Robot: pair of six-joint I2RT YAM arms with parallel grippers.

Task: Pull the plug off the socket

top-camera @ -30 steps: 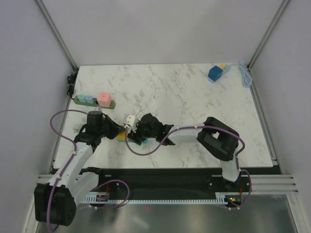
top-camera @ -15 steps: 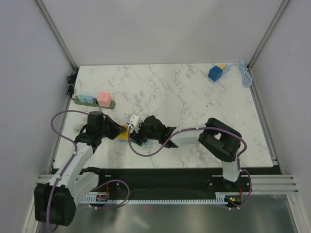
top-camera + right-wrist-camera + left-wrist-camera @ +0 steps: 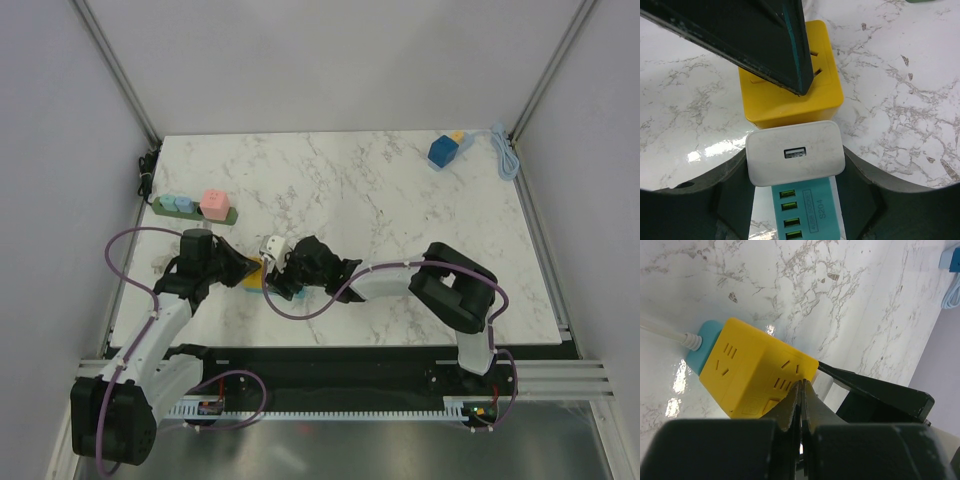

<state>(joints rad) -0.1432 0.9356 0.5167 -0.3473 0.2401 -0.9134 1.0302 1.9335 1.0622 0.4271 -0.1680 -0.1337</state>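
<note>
A yellow cube socket [image 3: 254, 277] on a teal USB base [image 3: 805, 212] sits at the near left of the marble table. A white USB plug [image 3: 795, 152] lies against its side face; its pins are hidden. My right gripper [image 3: 795, 167] is shut on the plug, one finger on each side. It shows in the top view too [image 3: 283, 268]. My left gripper [image 3: 803, 390] is shut, its tips resting on the yellow socket [image 3: 750, 372] at its top edge, next to the plug [image 3: 829, 384]. A white cord [image 3: 662, 330] leaves the teal base.
A green power strip [image 3: 195, 208] with pink and blue plugs lies at the left edge. A blue adapter [image 3: 444, 150] and a light-blue cable [image 3: 504, 150] lie at the far right corner. Purple arm cables loop near the socket.
My right gripper and the white plug have shifted slightly right, away from the left gripper; the yellow socket now shows more between the two grippers. The left arm has barely moved.
</note>
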